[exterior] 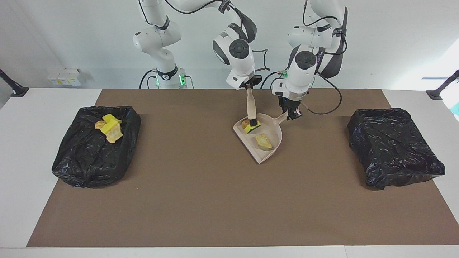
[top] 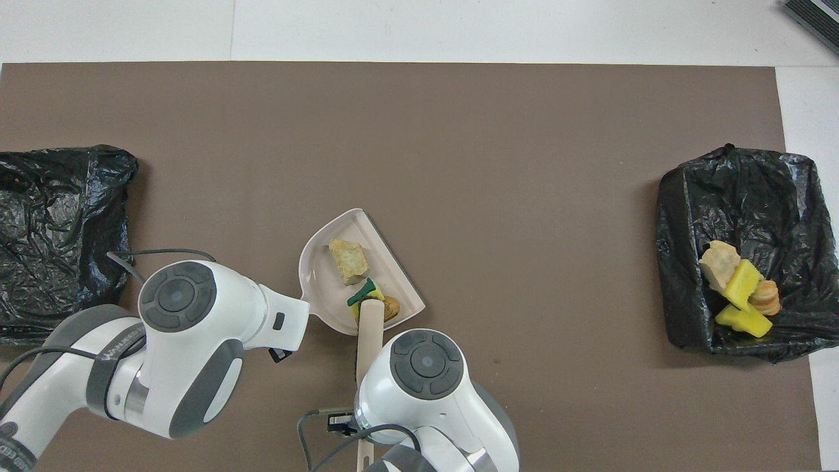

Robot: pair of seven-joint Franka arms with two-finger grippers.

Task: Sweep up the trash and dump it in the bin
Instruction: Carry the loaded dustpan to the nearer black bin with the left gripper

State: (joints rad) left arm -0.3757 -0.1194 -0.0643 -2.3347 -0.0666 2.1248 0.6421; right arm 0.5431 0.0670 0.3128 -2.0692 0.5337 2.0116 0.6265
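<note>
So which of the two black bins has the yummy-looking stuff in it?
The bin at the right arm's end of the table: yellow wedges and pastries lie in it. The other bin, at the left arm's end, shows only black liner.

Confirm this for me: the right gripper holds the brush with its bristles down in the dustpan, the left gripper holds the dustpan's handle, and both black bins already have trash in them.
Not quite: only one bin has trash. The overhead view shows the bin at the right arm's end holding yellow and brown pieces, while the bin at the left arm's end shows none. The rest stands: the right gripper holds the brush in the dustpan, and the left gripper holds its handle.
</note>
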